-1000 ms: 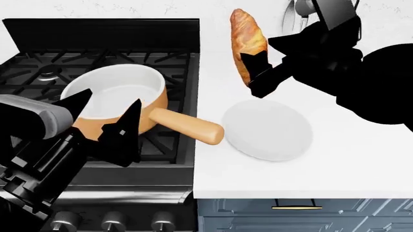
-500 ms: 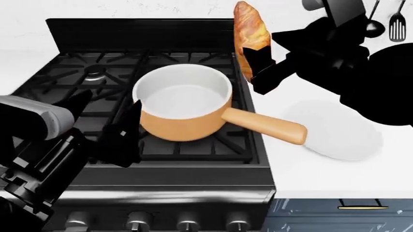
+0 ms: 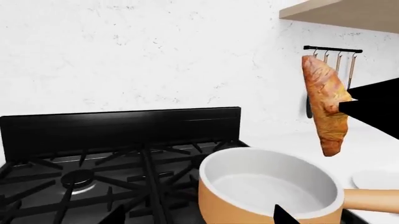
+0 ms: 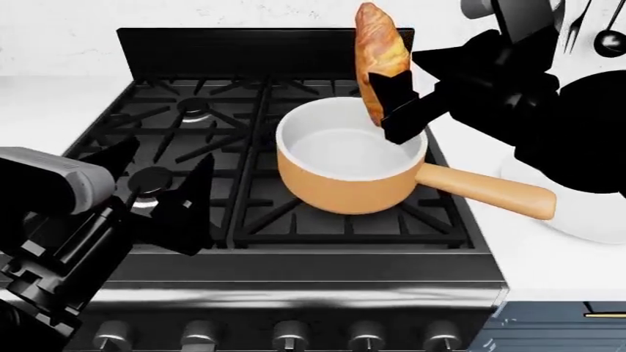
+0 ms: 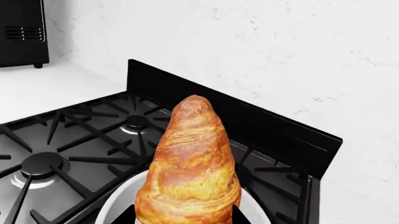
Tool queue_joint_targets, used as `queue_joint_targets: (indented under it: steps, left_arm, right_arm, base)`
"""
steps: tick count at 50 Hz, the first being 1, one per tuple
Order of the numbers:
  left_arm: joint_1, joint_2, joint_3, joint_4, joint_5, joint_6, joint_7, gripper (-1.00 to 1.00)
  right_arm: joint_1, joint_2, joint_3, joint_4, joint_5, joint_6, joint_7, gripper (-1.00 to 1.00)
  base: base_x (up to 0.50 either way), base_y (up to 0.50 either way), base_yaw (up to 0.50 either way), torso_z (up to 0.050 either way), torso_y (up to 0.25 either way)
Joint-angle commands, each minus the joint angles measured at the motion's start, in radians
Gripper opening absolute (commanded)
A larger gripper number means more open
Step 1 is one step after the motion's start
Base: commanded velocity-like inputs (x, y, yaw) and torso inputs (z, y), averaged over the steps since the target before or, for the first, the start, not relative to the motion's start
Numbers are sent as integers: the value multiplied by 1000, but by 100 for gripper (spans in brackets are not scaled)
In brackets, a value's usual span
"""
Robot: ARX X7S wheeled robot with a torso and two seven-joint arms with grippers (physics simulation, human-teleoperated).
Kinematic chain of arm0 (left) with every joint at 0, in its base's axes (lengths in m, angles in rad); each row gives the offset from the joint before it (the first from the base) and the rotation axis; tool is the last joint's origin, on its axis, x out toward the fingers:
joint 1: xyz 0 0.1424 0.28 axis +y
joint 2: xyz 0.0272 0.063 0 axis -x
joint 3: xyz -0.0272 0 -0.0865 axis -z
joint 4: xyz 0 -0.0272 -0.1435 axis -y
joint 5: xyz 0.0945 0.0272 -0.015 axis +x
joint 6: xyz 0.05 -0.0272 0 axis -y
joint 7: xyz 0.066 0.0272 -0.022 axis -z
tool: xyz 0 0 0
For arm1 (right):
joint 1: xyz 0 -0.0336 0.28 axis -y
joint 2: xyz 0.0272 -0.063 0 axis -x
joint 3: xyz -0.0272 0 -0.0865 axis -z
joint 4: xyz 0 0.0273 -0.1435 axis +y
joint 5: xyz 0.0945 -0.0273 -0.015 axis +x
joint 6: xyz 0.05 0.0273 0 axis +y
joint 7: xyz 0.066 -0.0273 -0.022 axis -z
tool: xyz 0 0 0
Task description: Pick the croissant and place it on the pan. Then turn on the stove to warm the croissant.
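The golden-brown croissant (image 4: 380,55) stands upright in the air, and my right gripper (image 4: 389,106) is shut on its middle. It hangs over the far right rim of the orange pan (image 4: 342,187), whose white inside is bare. The pan sits on the stove (image 4: 196,147) on the right front grate, handle (image 4: 489,189) pointing right. In the right wrist view the croissant (image 5: 190,163) fills the space between the fingers, above the pan (image 5: 118,205). My left gripper (image 4: 166,158) is open over the stove's front left, holding nothing. The left wrist view shows the pan (image 3: 237,205) and the croissant (image 3: 325,107).
A row of knobs (image 4: 293,334) runs along the stove's front. A white plate (image 4: 587,213) lies on the counter right of the pan's handle, partly behind my right arm. Utensils (image 4: 611,37) hang on a wall rack (image 3: 333,49). A raised black back panel (image 4: 245,51) closes the stove's rear.
The head view has shifted left along the counter, so stove and pan slid right in the picture. The held croissant now hangs over the pan's rim instead of the counter.
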Motion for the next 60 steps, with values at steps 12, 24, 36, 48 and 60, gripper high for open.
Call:
queue_joint_targets:
  steps: [12,24,36,48,60]
  left_arm:
    - [-12,-4,16,-1,-12,5,-8,100]
    - [-27,-5,39,-15,9,10,12,100]
    - [-24,-11,44,-17,22,15,15,100]
    - [-53,-14,61,-24,12,6,-7,100]
    - [-56,-14,67,-28,9,12,-5,100]
  right_arm:
    - [154,-91,-83,172,-108,110,-153,-100]
    - [329,-205,-239,378,-235,234,-368,-100]
    - [392,-311,-357,586,-360,209,-551,-100]
    - [379,-396,-453,751,-447,147,-703,-100]
    - [362,-449,-484,843,-483,106,-759,-100]
  base:
    - [0,0,0,0,0]
    - [0,0,0,0,0]
    - [0,0,0,0,0]
    - [0,0,0,0,1]
    - [0,0,0,0,0]
